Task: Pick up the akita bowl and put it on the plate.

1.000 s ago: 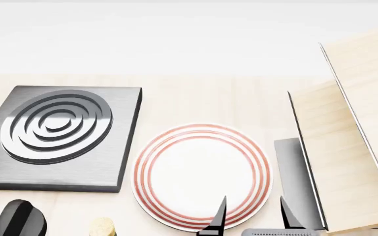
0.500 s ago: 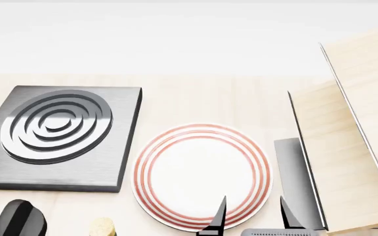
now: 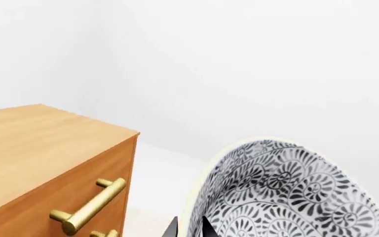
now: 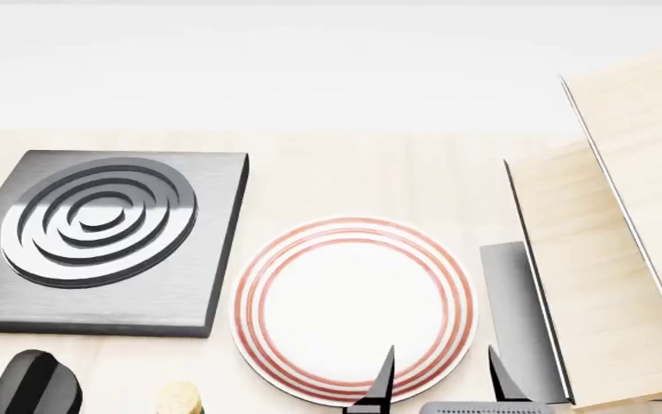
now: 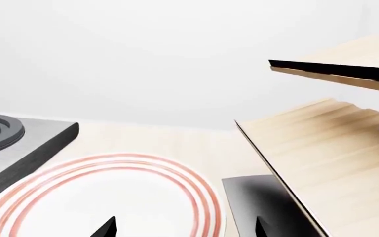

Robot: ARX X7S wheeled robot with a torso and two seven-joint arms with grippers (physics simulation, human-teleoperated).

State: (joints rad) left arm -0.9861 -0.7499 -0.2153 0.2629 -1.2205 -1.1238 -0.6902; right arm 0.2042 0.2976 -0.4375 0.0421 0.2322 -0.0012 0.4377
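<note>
Left wrist view: akita bowl [image 3: 288, 197], dense black floral pattern, pale rim.

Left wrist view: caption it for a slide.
Patterned bowl close to the left gripper, beside a wooden drawer with brass handle.

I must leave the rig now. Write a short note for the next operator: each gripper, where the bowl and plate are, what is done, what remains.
Left gripper: fingertips at the rim of the akita bowl, which takes up the lower right of its wrist view; a firm grip cannot be confirmed. The head view does not show the bowl.
Right gripper: open, empty, over the near edge of the plate.
Plate: bare, on the table between the stove plate and the wooden rack.
Done: bowl reached by the left arm.
Left: bring the bowl over the plate, set it down, release. The right gripper probably should move clear first.
</note>
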